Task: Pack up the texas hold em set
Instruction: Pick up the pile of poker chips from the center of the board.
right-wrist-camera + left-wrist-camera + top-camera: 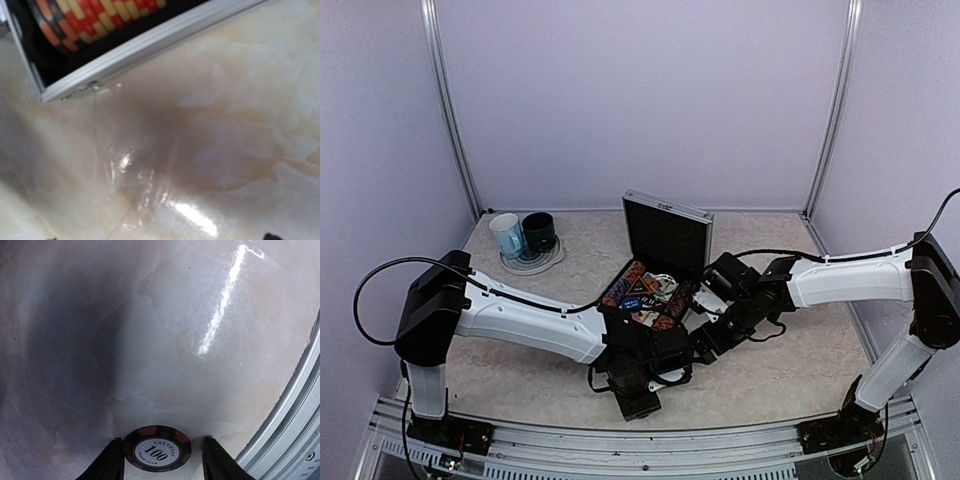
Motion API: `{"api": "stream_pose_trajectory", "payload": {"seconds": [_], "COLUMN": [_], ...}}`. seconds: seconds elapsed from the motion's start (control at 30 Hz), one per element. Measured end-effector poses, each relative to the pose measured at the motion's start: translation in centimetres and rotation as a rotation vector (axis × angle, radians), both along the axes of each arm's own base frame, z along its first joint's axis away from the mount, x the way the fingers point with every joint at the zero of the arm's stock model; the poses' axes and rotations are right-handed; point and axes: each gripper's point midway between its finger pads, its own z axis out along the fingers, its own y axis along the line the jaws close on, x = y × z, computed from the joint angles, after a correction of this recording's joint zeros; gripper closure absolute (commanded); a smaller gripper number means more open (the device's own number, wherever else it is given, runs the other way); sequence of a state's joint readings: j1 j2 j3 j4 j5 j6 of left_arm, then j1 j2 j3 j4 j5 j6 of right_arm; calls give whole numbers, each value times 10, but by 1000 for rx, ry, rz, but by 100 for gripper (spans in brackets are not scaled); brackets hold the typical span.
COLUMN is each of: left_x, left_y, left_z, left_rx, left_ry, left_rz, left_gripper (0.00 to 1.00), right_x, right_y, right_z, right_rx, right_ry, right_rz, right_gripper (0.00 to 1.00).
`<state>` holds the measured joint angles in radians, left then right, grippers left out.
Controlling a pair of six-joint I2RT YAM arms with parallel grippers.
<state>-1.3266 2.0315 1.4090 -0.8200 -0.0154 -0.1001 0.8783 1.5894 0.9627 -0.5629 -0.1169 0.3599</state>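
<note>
Texas hold em set (pixel 655 285): silver aluminium case, open, centre of top view on pale marbled table (pixel 800 370). Lid (pixel 667 232) stands upright at the back. Tray holds striped chip rows (pixel 90 17).

Both arms reach low to the case's near side, one from lower left, one from the right edge.

Light-blue mug (pixel 506 236) and dark-green mug (pixel 539 231) sit on a plate (pixel 532 262), upper left, well apart from the case.

Left gripper (pixel 161 441): fingers spread either side of a flat black "100" poker chip (pixel 157 448) on the table, bottom of wrist view. A sliver of gap shows on the right, so not clamped.

Right gripper (pixel 705 342): spread wide, holding nothing, over bare table near the case corner (pixel 55 92).
</note>
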Motion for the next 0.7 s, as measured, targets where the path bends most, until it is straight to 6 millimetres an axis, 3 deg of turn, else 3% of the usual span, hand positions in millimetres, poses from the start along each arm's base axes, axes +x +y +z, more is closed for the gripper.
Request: {"api": "stream_pose_trajectory", "payload": {"seconds": [0.43, 0.7], "left_x": [3, 4], "left_y": [2, 1], "left_z": [0, 1], "left_rx": [-19, -38], "left_ry": [-7, -9], "left_rz": [5, 7], "left_gripper": [58, 59], "right_x": [0, 0], "right_y": [0, 0], "right_z": [0, 0], "right_rx": [0, 2], "right_ry": [0, 2], "right_rz": [0, 2], "right_gripper": [12, 12]}}
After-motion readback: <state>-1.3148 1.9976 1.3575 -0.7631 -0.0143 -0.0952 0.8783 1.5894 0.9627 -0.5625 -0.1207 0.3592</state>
